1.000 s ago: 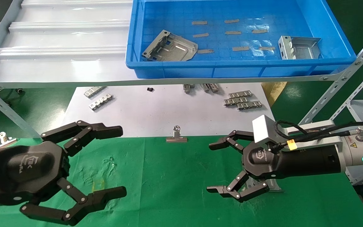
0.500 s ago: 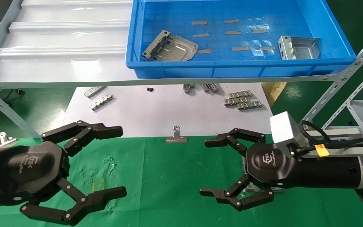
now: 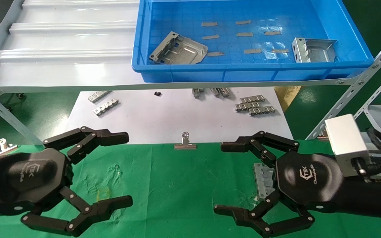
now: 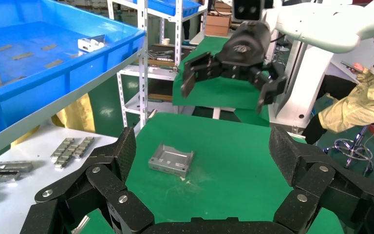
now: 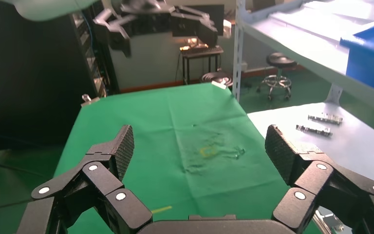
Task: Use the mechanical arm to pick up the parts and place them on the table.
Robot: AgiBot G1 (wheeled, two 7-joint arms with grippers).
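One silver part [image 3: 263,180] lies flat on the green table [image 3: 177,185]; my right palm hides its right side. The same part [image 4: 171,160] shows whole in the left wrist view. My right gripper [image 3: 220,178] hangs open high above it, holding nothing, and its fingers [image 5: 123,146] frame bare cloth. Two more parts [image 3: 179,49] [image 3: 314,49] rest in the blue bin [image 3: 177,74] on the shelf. My left gripper [image 3: 126,168] hovers open and empty over the table's left side.
A white sheet [image 3: 164,119] behind the cloth carries toothed metal strips [image 3: 253,105] and a binder clip [image 3: 185,142] at its near edge. The grey ribbed shelf [image 3: 61,49] overhangs the back. Slanted shelf struts [image 3: 352,96] stand at right. A seated person [image 4: 365,102] is beyond the table.
My right gripper, still open, has drawn back to the right and nearer the camera, uncovering more of the part on the cloth. The left arm has not moved.
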